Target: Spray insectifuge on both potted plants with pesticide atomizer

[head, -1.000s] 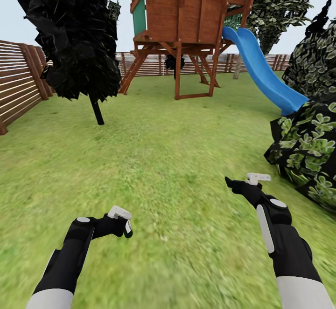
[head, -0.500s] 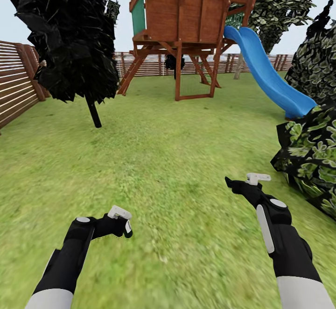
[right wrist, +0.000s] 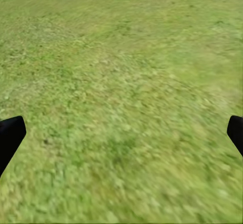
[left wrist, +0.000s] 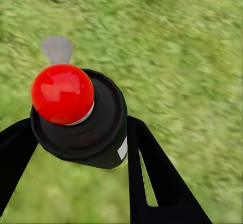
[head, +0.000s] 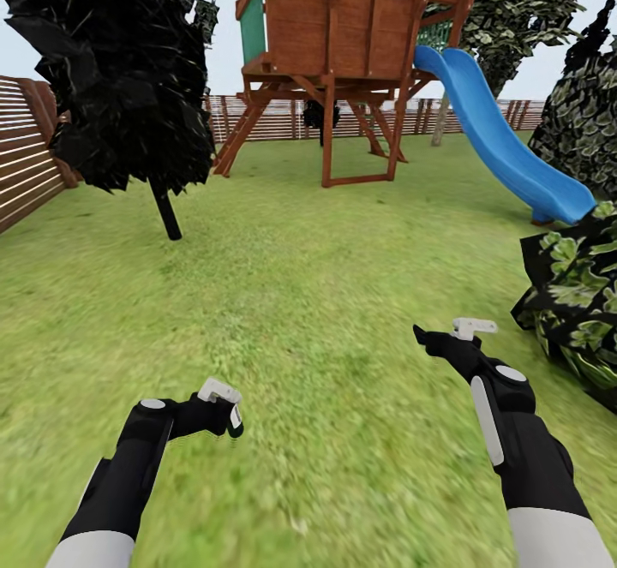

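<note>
My left gripper (head: 228, 415) hangs low over the garden lawn (head: 308, 251), shut on the pesticide atomizer (head: 235, 422). In the left wrist view the pesticide atomizer (left wrist: 91, 133) is a dark bottle with a round red cap (left wrist: 62, 93), and it sits between the two black fingers (left wrist: 152, 173) of the left gripper (left wrist: 76, 123). My right gripper (head: 423, 336) is held out over the grass. The right wrist view shows the right gripper (right wrist: 124, 130) open, with bare grass between its tips. The potted plants are out of view.
A wooden playset (head: 330, 45) with a blue slide (head: 501, 144) stands ahead. A dark tree (head: 128, 71) is at the left, and a leafy bush (head: 578, 294) crowds the right. A brown slatted fence (head: 30, 161) runs along the left and far side.
The camera has moved forward: the playset sits closer, and the tree and bush have slid outward. Both arms keep their pose, the left still holding the atomizer.
</note>
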